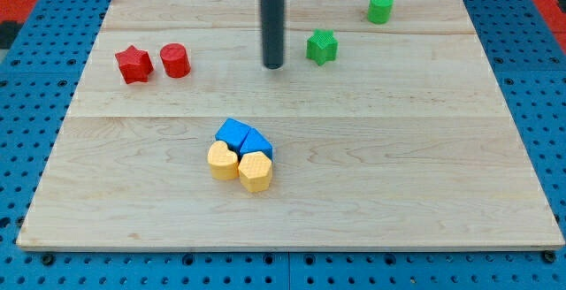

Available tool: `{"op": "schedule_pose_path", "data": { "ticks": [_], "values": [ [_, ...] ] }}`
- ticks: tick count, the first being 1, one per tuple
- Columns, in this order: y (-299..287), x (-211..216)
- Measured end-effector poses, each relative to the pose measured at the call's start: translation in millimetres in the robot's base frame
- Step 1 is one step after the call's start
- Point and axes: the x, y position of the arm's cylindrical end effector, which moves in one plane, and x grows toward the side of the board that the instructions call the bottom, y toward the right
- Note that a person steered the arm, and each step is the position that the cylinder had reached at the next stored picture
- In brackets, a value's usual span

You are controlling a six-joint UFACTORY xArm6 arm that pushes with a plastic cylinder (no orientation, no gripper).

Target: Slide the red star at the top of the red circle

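The red star (133, 64) lies at the view's left on the wooden board (398, 166), just left of the red circle (175, 60); a small gap parts them. My tip (273, 64) stands near the view's top centre, well to the right of the red circle and just left of the green star (322, 47). It touches no block.
A green cylinder-like block (380, 8) sits at the view's top right. In the middle, a blue block (233, 133), a second blue block (257, 143), a yellow block (223, 160) and a yellow hexagon (255, 171) huddle together. Blue pegboard surrounds the board.
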Motion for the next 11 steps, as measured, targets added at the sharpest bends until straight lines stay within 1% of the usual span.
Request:
{"op": "schedule_pose_path", "data": {
  "ticks": [2, 4, 6, 7, 8, 9, 10, 11],
  "values": [
    [-117.1, 33.6],
    [-201.7, 33.1],
    [-189.1, 3.2],
    [-170.5, -16.2],
    [-155.8, -45.6],
    [-129.2, -68.9],
    [-105.2, -52.5],
    [-79.1, -44.9]
  ]
}}
